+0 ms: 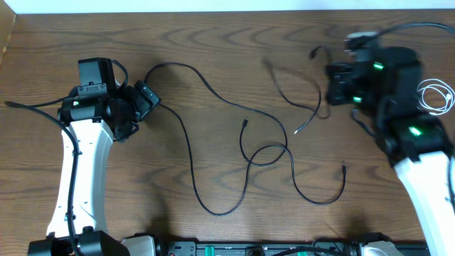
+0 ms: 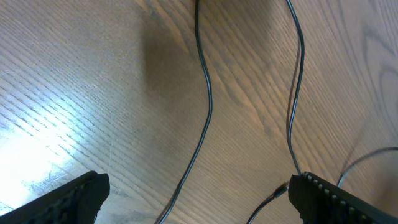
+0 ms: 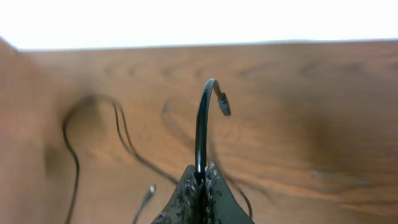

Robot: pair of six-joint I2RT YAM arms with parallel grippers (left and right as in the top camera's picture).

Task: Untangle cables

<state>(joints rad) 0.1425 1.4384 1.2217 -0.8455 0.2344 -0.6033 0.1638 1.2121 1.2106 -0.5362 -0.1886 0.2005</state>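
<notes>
The right arm's fingers point(image 3: 189, 199) are clenched on a thin black cord point(image 3: 199, 134) at the far right of the table point(image 1: 213, 35), its plug end point(image 3: 224, 106) arching above them. The left arm's fingers point(image 2: 71, 199) stand released (wide apart) over two black cords point(image 2: 208, 106) that loop across the middle. The white cord point(image 1: 435, 91) lies coiled at the right edge.

Beyond the right pincer point(image 3: 200, 171), the black cords point(image 3: 124, 140) lie blurred.
</notes>
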